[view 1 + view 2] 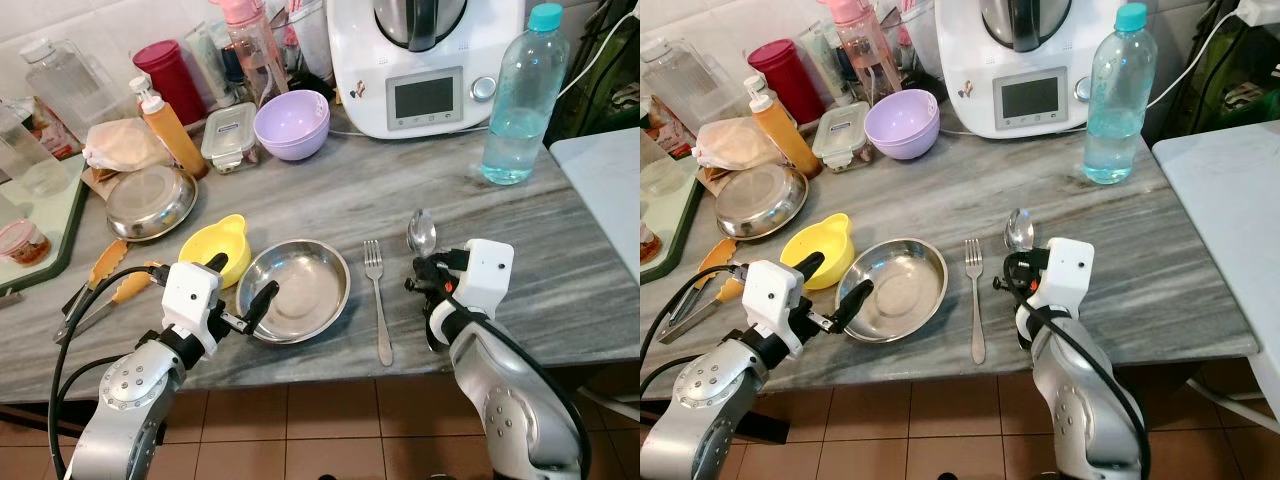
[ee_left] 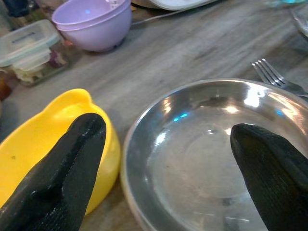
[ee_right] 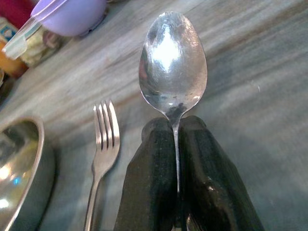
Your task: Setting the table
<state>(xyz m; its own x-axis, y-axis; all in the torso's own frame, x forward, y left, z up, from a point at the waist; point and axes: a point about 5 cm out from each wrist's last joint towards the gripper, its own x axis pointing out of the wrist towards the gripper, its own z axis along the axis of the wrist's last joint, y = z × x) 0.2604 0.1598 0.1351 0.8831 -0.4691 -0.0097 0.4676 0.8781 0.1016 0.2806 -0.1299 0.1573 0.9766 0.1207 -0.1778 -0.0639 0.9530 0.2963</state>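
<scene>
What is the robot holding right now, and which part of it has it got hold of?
The right gripper holds the spoon by its handle, just below the bowl, jaws shut on it. The left gripper is open over the steel plate, holding nothing.

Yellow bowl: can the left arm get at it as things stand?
Probably yes. The open left pincer hovers right by the yellow bowl and steel plate, with nothing between them.
</scene>
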